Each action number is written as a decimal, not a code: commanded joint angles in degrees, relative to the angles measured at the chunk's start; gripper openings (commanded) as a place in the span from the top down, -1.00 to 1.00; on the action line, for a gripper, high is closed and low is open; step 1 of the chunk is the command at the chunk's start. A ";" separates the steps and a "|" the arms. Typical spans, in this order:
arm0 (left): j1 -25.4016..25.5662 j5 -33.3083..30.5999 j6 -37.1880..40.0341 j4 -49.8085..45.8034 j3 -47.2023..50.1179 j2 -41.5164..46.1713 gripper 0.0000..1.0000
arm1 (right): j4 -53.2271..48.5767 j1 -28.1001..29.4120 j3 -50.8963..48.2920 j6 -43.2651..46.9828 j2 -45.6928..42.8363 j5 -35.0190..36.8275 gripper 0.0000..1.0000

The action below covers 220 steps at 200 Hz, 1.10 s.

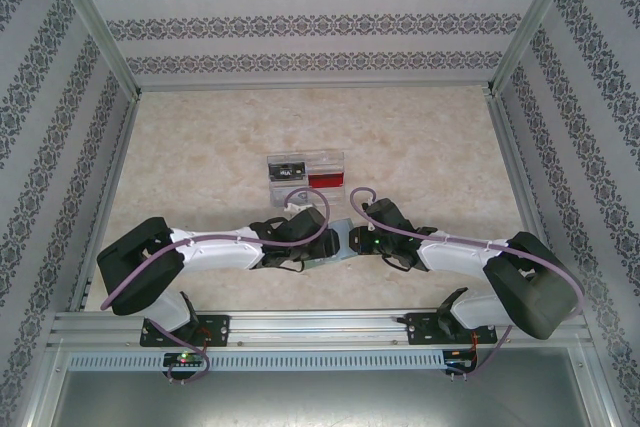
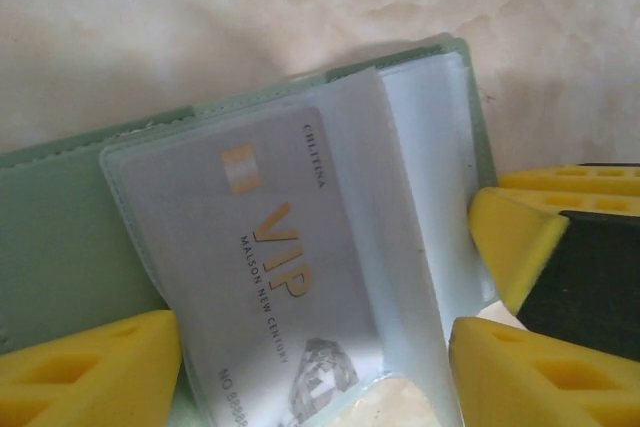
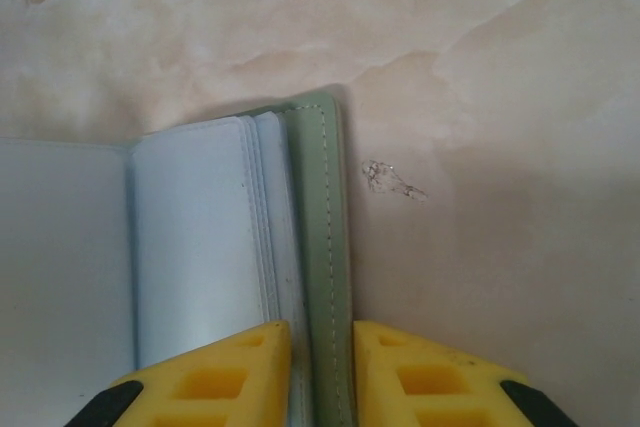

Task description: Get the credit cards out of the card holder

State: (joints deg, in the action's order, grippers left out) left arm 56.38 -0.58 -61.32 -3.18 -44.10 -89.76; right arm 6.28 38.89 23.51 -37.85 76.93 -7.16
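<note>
Green cover of the card holder (image 3: 315,197) sits loose in my right claw (image 3: 320,337); my left claw (image 2: 315,332) gapes around the silver VIP card (image 2: 260,247), seemingly not touching.

Left arm (image 1: 215,247) and right arm (image 1: 460,252) bend inward, nearly meeting; left tool (image 2: 310,372) spread wide, right tool (image 3: 322,377) pinched narrow

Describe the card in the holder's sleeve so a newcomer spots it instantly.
On the beige marbled table, near the middle of its front edge, lies an open grey-green folding card holder. Inside its clear plastic sleeve sits a pale silver-grey plastic card. Gold "VIP" lettering and a small gold chip set it apart from the red card in the clear plastic tray behind.
</note>
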 commanded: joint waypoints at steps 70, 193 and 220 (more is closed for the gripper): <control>1.72 -3.51 2.35 -7.95 -4.57 1.47 -0.99 | -1.13 0.57 0.35 -1.09 0.51 -0.48 0.43; 0.37 -6.56 3.95 -10.71 -1.51 4.66 0.05 | -6.27 0.14 -0.07 2.92 -16.42 1.97 0.27; -0.63 -5.85 3.58 -8.87 0.77 4.85 0.40 | -6.16 1.17 2.35 3.41 -16.10 -1.62 0.36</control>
State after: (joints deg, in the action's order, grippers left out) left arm 56.88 -6.22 -58.11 -13.69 -45.47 -86.21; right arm 1.34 38.94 23.16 -35.79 60.51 -5.67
